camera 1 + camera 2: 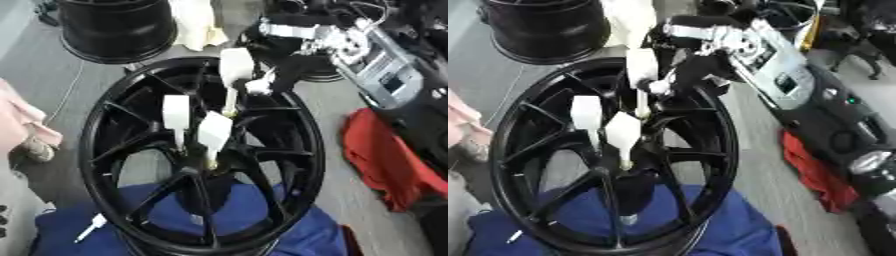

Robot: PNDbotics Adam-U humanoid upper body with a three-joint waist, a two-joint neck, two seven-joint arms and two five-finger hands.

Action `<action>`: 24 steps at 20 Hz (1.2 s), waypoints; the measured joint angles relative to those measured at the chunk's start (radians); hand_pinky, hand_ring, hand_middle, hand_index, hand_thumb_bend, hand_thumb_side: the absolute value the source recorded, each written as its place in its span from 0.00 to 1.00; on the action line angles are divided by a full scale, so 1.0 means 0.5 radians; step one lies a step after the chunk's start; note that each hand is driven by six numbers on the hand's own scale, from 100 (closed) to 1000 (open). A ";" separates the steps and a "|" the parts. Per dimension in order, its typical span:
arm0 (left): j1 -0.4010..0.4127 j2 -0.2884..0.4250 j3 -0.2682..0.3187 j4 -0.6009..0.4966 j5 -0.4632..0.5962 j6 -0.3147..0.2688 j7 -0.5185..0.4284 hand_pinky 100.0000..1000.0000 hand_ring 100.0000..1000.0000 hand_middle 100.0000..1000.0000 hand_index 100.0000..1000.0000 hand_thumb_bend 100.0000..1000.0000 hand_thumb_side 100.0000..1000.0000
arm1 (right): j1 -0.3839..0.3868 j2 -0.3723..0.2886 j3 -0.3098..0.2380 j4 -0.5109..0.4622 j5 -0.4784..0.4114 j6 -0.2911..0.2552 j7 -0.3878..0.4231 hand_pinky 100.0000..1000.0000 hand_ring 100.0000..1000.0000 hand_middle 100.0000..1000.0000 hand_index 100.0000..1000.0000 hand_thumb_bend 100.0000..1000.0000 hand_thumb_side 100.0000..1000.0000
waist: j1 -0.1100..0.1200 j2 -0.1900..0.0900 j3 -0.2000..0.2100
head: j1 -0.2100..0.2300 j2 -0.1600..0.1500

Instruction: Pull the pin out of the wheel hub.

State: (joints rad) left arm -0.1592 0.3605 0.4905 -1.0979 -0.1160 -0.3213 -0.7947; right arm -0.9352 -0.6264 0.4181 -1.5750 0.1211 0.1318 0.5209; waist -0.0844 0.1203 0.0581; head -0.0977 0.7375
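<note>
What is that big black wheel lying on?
The black wheel lies on a blue cloth, which shows through the lower spokes and past the near rim. Through the upper gaps, grey floor shows. What the cloth itself covers cannot be seen.

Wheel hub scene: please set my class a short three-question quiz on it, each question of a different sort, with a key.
1. How many white-handled pins stand in the wheel hub?
2. True or false: the wheel lies on a red cloth.
3. The robot hand reaches the wheel from: A upper right; B lower left; C lower right.

Key: 1. Three. 2. False: it lies on a blue cloth. 3. A.
</note>
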 measured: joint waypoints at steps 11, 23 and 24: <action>0.020 0.002 0.028 -0.001 -0.005 -0.008 0.008 0.71 0.49 0.52 0.75 0.15 0.76 | 0.810 -0.388 -0.671 -0.059 -0.046 0.016 -0.770 0.64 0.51 0.34 0.42 0.19 0.23 | -0.007 -0.007 -0.063 | 0.053 -0.012; 0.021 0.003 0.050 0.000 0.009 -0.028 0.028 0.71 0.49 0.52 0.75 0.15 0.77 | 1.741 0.173 -1.175 0.361 0.155 0.068 -1.622 0.76 0.76 0.85 0.91 0.39 0.44 | 0.018 0.015 -0.102 | 0.083 -0.047; 0.021 0.003 0.050 0.000 0.010 -0.028 0.028 0.71 0.49 0.52 0.75 0.15 0.77 | 1.731 0.207 -1.175 0.368 0.152 0.045 -1.686 0.75 0.75 0.84 0.90 0.38 0.44 | 0.018 0.015 -0.100 | 0.083 -0.047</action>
State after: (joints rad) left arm -0.1486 0.3621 0.5156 -1.0977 -0.1112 -0.3351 -0.7809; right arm -0.0695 -0.5231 -0.1695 -1.3912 0.1970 0.1542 -0.3220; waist -0.0756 0.1280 0.0082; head -0.0560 0.7138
